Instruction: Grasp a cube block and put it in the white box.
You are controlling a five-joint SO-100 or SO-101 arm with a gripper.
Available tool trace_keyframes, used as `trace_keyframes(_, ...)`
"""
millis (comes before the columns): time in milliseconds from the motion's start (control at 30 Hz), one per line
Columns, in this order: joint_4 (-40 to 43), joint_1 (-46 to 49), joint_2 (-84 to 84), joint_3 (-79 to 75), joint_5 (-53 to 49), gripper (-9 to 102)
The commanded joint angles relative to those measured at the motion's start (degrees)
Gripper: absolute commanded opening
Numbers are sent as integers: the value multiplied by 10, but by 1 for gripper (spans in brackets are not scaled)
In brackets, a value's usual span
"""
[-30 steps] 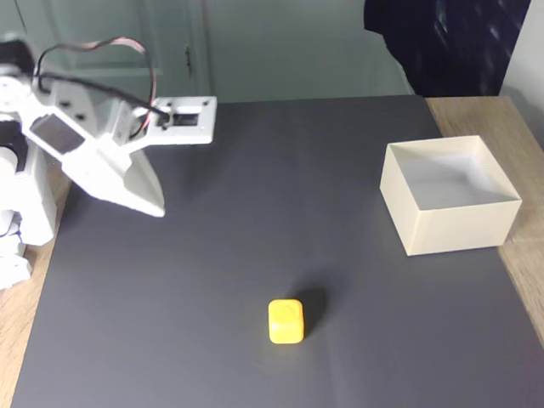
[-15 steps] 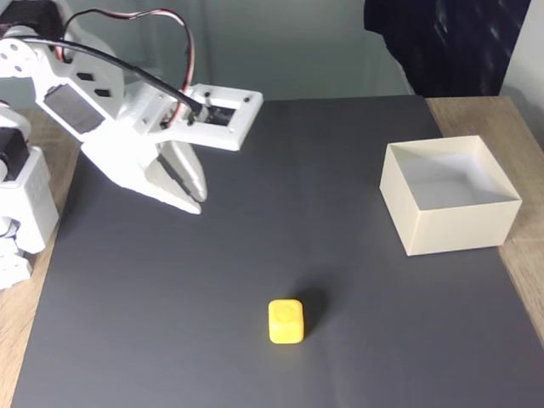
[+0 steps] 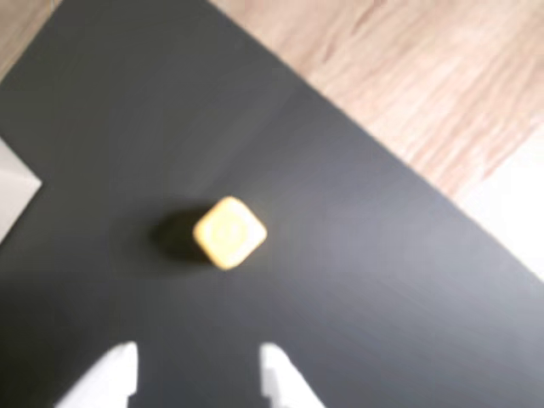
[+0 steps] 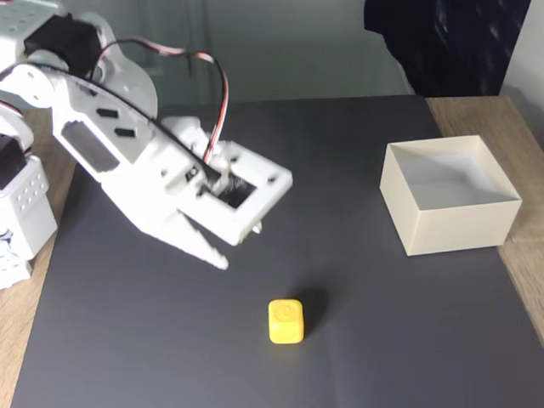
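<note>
The yellow cube block [image 4: 286, 321] rests on the black mat near its front edge, and the wrist view shows the cube block [image 3: 229, 231] turned corner-on with a shadow to its left. My white gripper [image 4: 235, 252] hovers above the mat up and to the left of the cube, not touching it. In the wrist view the gripper [image 3: 197, 374] is open, its two pale fingertips [image 3: 117, 367] at the bottom edge, with the cube ahead of the gap. The white box [image 4: 463, 226] stands empty at the right of the mat; a corner of the box [image 3: 12, 189] shows at the wrist view's left edge.
The black mat [image 4: 340, 170] covers most of the wooden table [image 4: 527, 263]; bare wood shows at the right and left edges. The arm's base [image 4: 21, 212] stands at the left. A dark cloth [image 4: 442, 42] hangs behind the mat's far right corner.
The arm has swung right and down from the mat's far left corner toward the cube. The cube and the box have not moved.
</note>
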Motion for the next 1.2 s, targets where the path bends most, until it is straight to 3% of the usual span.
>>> trace_keyframes(0, -33, 19, -19, -29, 3, 23)
trace_keyframes(333, -79, 21, -124, -91, -22, 25)
trace_keyframes(1167, -94, 32, -313, -193, -3, 30)
